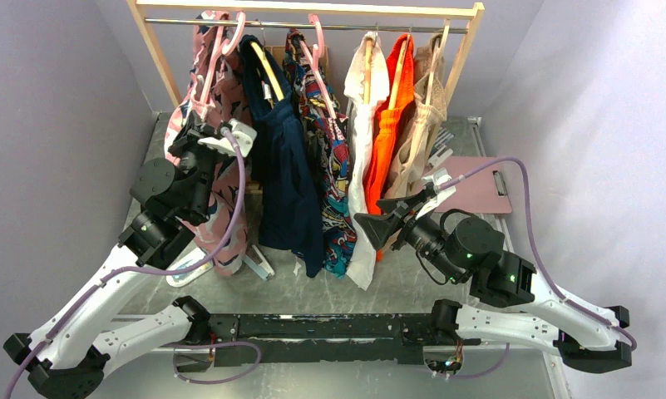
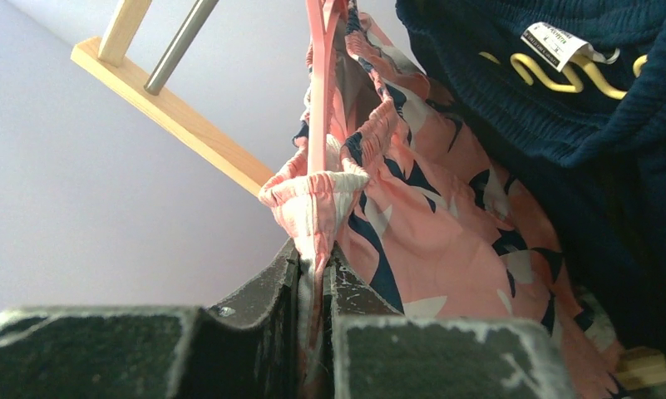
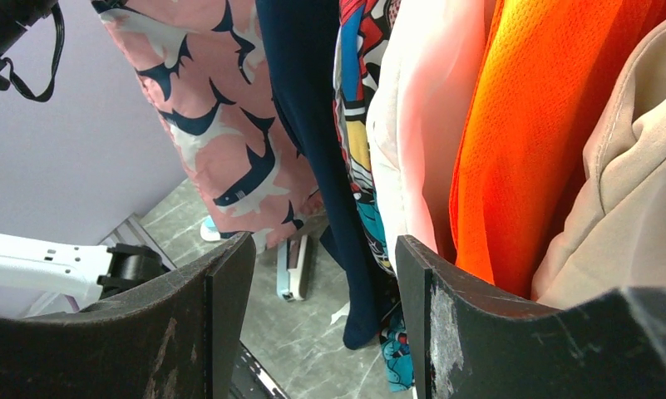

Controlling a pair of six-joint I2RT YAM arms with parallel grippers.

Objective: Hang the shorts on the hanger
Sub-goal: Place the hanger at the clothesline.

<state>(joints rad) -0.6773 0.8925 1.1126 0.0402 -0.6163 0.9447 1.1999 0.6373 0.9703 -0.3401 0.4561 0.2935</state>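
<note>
**Shorts** [image 1: 215,179]: pink fabric, navy and white print. Hung at the far left of the wooden rack [image 1: 166,62], draped from the hanger down to the table [image 1: 412,287]. In the left wrist view the gathered waistband [image 2: 313,195] was bunched against the hanger's lower arm. Whether it sat fully over the shoulder could not be made out.

**Hanger** [image 1: 227,37]: pale pink plastic, hook over the metal rail [image 1: 346,27], at the left end of the row.

**Left gripper** [image 1: 194,125]: raised at the shorts' upper part. Jaws were pressed together on a fold of the waistband, fabric running down between the fingers [image 2: 263,316].

**Right gripper** [image 1: 371,223]: held low in front of the middle of the row, pointing left. Jaws were spread apart with nothing between them and touched no garment.

**Other items on the rail, left to right:** navy garment [image 1: 283,179] just beside the shorts, multicolour patterned garment [image 1: 333,158], white garment [image 1: 364,141], orange garment [image 1: 392,133], beige garment [image 1: 421,137].

**On the table:** pink clipboard [image 1: 479,191], far right.
</note>
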